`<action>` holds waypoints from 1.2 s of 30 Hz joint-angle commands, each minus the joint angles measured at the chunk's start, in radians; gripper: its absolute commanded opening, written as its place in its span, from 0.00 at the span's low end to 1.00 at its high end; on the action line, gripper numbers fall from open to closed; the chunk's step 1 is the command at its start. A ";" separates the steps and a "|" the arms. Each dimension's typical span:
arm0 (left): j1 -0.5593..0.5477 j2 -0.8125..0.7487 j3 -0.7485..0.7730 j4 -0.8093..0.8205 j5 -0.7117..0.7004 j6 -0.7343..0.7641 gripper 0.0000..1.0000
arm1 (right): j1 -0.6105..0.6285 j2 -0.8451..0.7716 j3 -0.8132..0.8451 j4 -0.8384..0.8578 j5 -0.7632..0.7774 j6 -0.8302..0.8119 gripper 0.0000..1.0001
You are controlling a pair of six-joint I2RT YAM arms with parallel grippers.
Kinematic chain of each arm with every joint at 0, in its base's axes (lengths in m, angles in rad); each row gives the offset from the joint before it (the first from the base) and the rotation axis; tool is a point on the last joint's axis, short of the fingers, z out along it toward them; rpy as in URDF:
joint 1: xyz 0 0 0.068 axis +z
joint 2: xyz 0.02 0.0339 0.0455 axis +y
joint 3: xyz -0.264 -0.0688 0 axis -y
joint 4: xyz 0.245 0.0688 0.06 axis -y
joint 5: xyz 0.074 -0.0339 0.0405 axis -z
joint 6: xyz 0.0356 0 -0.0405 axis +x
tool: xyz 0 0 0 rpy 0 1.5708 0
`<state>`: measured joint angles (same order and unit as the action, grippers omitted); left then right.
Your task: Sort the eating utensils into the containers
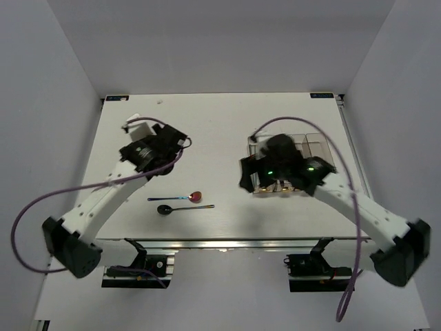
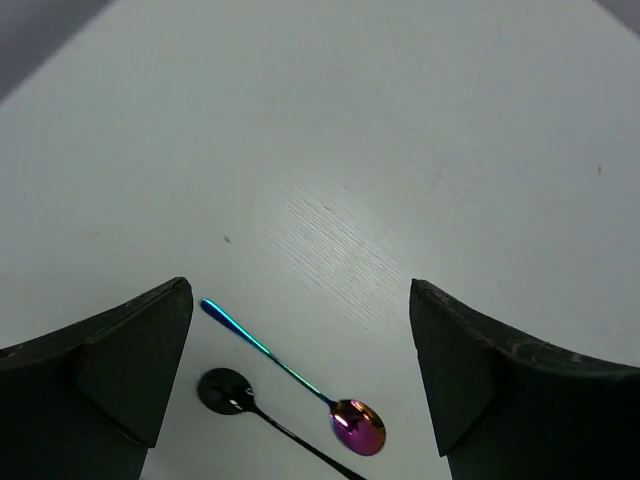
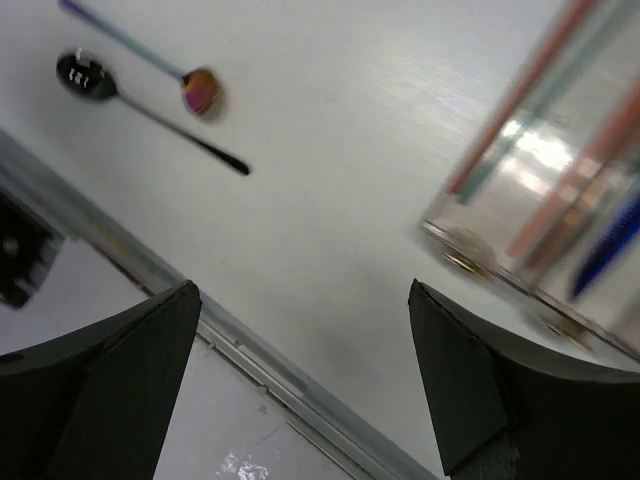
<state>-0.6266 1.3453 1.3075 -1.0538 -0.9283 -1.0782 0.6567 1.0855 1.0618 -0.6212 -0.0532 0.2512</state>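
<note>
Two spoons lie on the white table near its front edge: a red-bowled one with an iridescent handle and a black-bowled one just in front of it. Both show in the left wrist view and the right wrist view. The clear containers stand at the right. They hold orange and teal chopsticks and a blue knife. My left gripper is open and empty, behind the spoons. My right gripper is open and empty over the containers' near left end.
The table's front metal rail runs just in front of the spoons. White enclosure walls stand on the left, right and back. Purple cables loop off both arms.
</note>
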 commanded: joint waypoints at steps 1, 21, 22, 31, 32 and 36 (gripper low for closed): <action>0.056 -0.243 0.001 -0.227 -0.186 -0.086 0.98 | 0.258 0.173 0.078 0.121 -0.049 -0.075 0.89; 0.062 -0.886 -0.416 0.159 -0.226 0.384 0.98 | 0.561 0.998 0.581 0.132 -0.122 -0.714 0.58; 0.062 -0.891 -0.418 0.172 -0.227 0.385 0.98 | 0.561 0.999 0.581 0.141 -0.110 -0.724 0.58; 0.062 -0.904 -0.432 0.186 -0.211 0.396 0.98 | 0.520 1.041 0.606 0.136 -0.224 -0.745 0.57; 0.062 -0.902 -0.432 0.186 -0.208 0.397 0.98 | 0.520 1.054 0.606 0.136 -0.223 -0.748 0.56; 0.062 -0.902 -0.435 0.196 -0.196 0.408 0.98 | 0.509 1.070 0.583 0.175 -0.208 -0.765 0.56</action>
<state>-0.5655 0.4374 0.8776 -0.8803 -1.1408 -0.6933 1.1778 2.1334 1.6344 -0.4805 -0.2386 -0.4835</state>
